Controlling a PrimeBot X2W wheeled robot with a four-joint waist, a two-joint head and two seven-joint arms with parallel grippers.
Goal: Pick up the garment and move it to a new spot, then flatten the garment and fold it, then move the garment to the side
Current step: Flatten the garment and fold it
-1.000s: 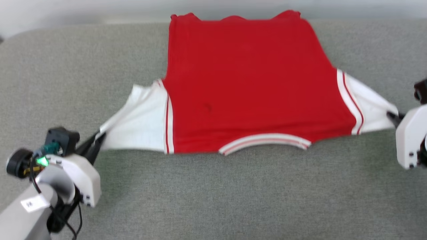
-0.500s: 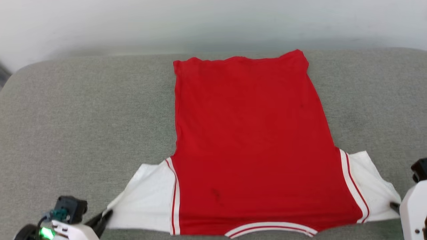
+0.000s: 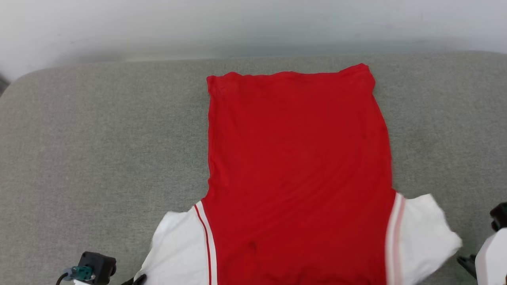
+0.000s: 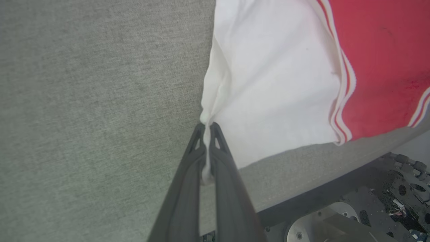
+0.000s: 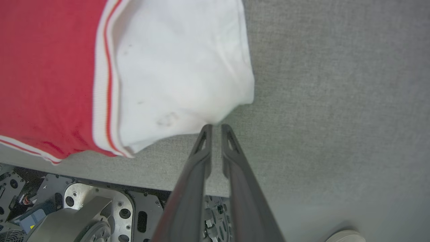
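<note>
I see a grey woven-fabric cushioned surface (image 3: 99, 138) spreading beneath and ahead of my left gripper (image 4: 208, 128); past its far edge, a plain pale wall (image 3: 253, 27), softly lit.

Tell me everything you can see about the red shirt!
The shirt is red with white short sleeves and red-and-white striped trim. It looks like soft, thin cloth. It lies spread fairly flat on the grey fabric surface, no print showing, hem farthest from the robot. The left claw pinches the corner of one sleeve. The right claw sits at the other sleeve's edge, no cloth in it.
</note>
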